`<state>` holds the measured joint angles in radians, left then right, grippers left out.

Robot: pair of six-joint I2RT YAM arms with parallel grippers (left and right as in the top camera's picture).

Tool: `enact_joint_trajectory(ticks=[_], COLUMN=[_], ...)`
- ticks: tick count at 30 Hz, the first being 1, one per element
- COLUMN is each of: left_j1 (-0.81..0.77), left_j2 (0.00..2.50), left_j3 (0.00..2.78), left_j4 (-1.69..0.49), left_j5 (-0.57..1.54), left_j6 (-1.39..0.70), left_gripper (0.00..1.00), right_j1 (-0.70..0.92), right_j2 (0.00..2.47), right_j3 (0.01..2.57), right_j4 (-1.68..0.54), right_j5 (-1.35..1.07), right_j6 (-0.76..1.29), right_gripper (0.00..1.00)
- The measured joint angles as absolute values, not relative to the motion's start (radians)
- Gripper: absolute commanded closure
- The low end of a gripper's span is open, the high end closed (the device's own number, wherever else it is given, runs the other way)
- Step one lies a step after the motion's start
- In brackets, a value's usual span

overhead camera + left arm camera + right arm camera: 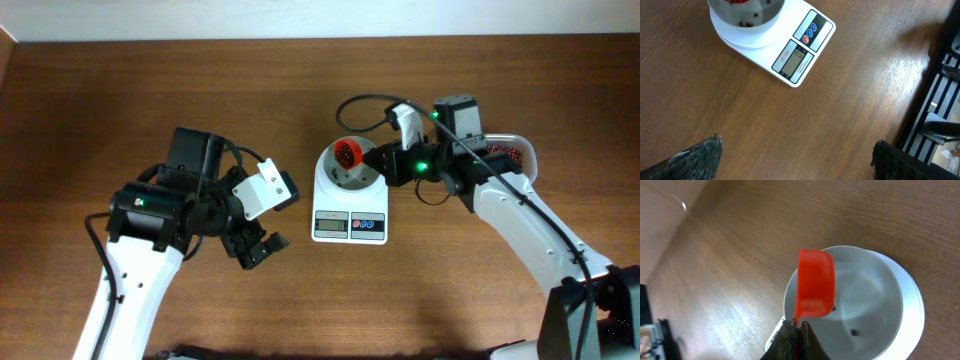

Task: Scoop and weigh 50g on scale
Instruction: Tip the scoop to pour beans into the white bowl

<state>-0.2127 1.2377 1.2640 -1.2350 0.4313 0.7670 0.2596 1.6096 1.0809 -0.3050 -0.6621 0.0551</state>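
The white scale (349, 226) stands mid-table with its round bowl (335, 178) on top. My right gripper (384, 164) is shut on the handle of a red scoop (347, 152), which hangs over the bowl with dark beans in it. In the right wrist view the scoop (815, 290) is tilted over the bowl (875, 300), and two loose beans (854, 332) lie on the bowl's floor. My left gripper (256, 246) is open over bare wood, left of the scale. Its wrist view shows the display (796, 56), the bowl (747, 31) and widely parted fingertips (702, 155).
A clear tub (512, 152) holding more beans sits at the far right, partly behind my right arm. A black cable (360, 102) loops above the scale. Dark slatted framing (940, 95) runs along the table's edge in the left wrist view.
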Motion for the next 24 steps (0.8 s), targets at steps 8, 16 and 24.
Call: enact_joint_trajectory(ticks=[8, 16, 24], left_j1=[-0.213, -0.213, -0.213], left_j2=[1.237, 1.237, 1.238], left_j3=[1.264, 1.264, 1.264], left_j4=[-1.235, -1.235, -1.235], left_j5=[0.431, 0.431, 0.431], left_j6=[0.767, 0.767, 0.767], left_gripper=[0.01, 0.01, 0.01], right_j1=[0.281, 0.296, 0.297], right_j2=[1.609, 1.603, 1.601], right_j3=[1.081, 1.081, 1.081], right_j4=[-0.305, -0.334, -0.336], right_j5=[-0.542, -0.505, -0.493], right_j6=[0.002, -0.037, -0.026], right_gripper=[0.96, 0.96, 0.96])
